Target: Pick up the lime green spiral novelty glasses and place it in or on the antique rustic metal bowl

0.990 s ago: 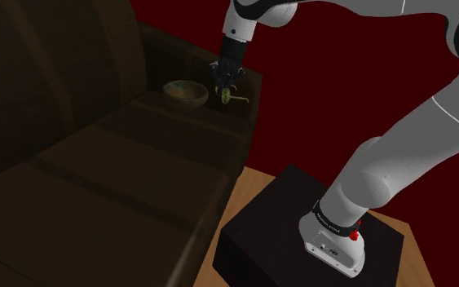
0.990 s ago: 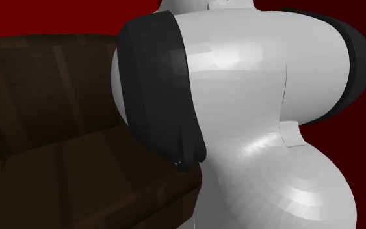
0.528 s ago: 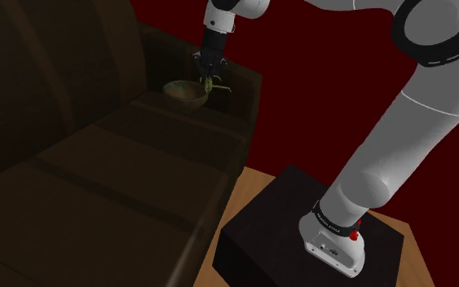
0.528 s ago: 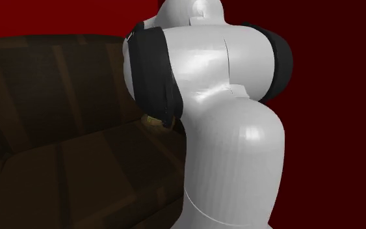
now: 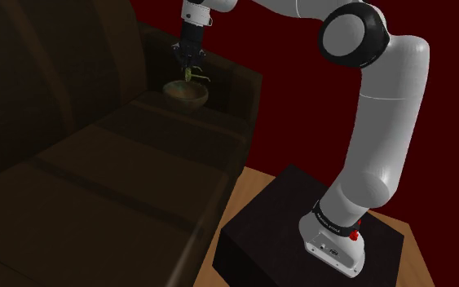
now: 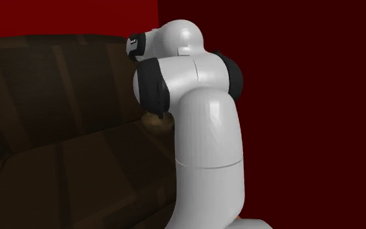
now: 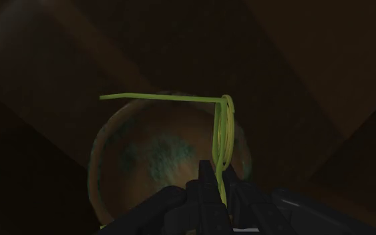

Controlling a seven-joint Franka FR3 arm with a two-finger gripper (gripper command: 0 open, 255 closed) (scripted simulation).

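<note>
pinches the lime green glasses (image 7: 223, 130) edge-on in the end effector (image 7: 218, 176), closed tight on the thin frame. holds them in the air just above the round metal bowl (image 7: 146, 160), with one temple arm sticking out sideways over its patchy green inside. in the shoulder view, hangs over the bowl at the backrest end of the dark brown sofa's armrest (image 5: 223, 110).

Behind the arm (image 6: 207, 149), barely a sliver of bowl (image 6: 156, 121); lower end of the glasses (image 7: 224, 133) buried between the fingers (image 7: 205, 183).
</note>
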